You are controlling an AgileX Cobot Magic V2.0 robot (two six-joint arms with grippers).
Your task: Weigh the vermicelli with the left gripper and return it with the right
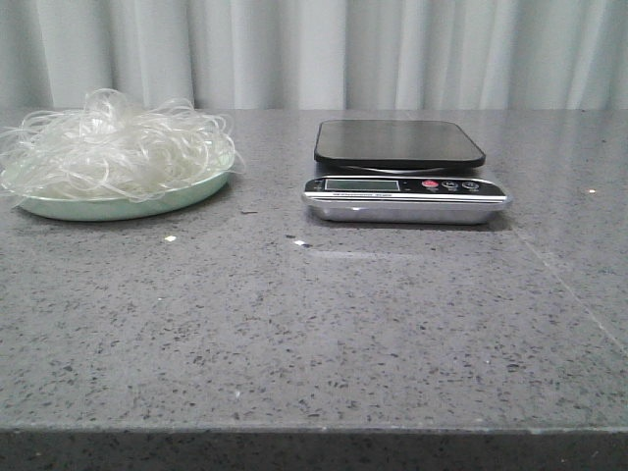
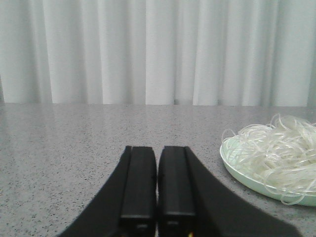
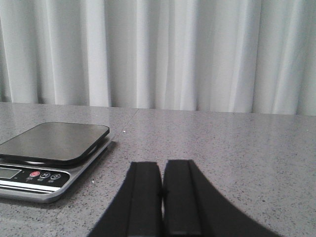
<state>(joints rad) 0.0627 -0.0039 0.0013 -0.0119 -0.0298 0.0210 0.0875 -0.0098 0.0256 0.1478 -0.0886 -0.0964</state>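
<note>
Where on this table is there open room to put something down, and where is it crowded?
The counter is bare across the whole near half, in front of the plate and the scale. A narrower gap lies between plate and scale, and open stone to the scale's right. The plate is heaped with vermicelli; the scale's platform is bare.

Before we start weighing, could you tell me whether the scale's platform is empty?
Empty: the scale has a bare dark platform, and the vermicelli sits on the plate.

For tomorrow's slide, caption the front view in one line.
Vermicelli heaped on a mint-green plate, left of an empty digital kitchen scale on a grey speckled table.
</note>
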